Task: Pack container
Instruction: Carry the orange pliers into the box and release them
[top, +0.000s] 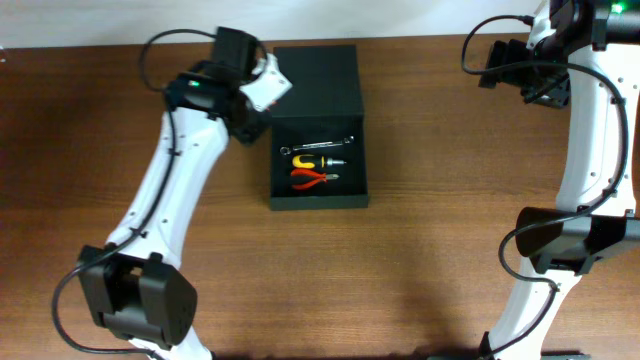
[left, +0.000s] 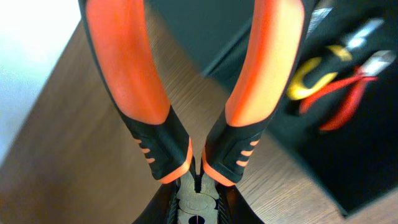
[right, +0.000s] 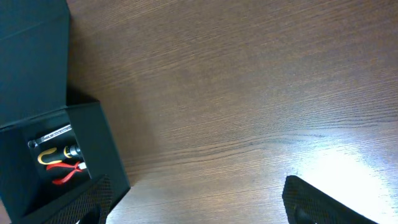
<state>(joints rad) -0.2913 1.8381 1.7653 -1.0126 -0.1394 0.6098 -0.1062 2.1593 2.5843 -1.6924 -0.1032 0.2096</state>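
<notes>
The container (top: 318, 198) is a dark box lying open, its flap lid (top: 315, 80) folded back. Inside lie a silver wrench (top: 322, 145), a yellow-handled tool (top: 312, 160) and red pliers (top: 313, 179). My left gripper (top: 250, 92) hovers at the container's left rim. In the left wrist view it (left: 198, 210) is shut on the metal head of orange-and-black pliers (left: 146, 93), whose handles point away over the wood beside the container (left: 367, 162). My right gripper (top: 530, 75) is far off at the back right, open (right: 199, 208) over bare wood with nothing between its fingers.
The wooden table (top: 440, 200) carries only the container. The left arm's base (top: 135, 295) stands at the front left, the right arm's base (top: 570, 240) at the front right. The right wrist view shows the container (right: 93, 143) at its left edge.
</notes>
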